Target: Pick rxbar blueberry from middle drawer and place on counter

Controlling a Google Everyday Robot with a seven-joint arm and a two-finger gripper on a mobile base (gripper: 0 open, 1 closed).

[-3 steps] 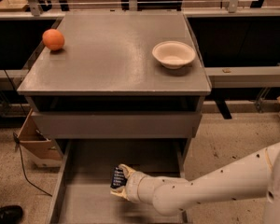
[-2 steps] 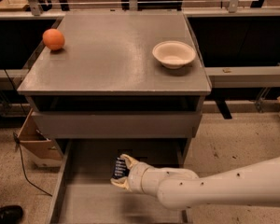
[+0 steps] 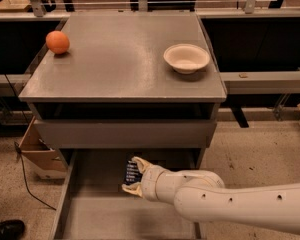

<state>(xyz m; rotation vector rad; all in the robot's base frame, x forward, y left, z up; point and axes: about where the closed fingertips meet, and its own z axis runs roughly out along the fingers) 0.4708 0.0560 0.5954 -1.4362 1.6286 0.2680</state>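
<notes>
The rxbar blueberry (image 3: 132, 172), a dark bar with pale lettering, sits between the pale fingers of my gripper (image 3: 134, 175), which is shut on it. The gripper holds the bar well above the floor of the open middle drawer (image 3: 90, 209), below the plain drawer front. My white arm (image 3: 230, 204) reaches in from the lower right. The grey counter (image 3: 120, 49) is the cabinet top above.
An orange (image 3: 57, 42) lies at the counter's left edge and a white bowl (image 3: 186, 58) at its right. A cardboard box (image 3: 37, 154) stands on the floor left of the cabinet. A black shoe (image 3: 5, 229) is at the lower left.
My gripper has moved with the bar almost straight up, closer to the drawer front above.
</notes>
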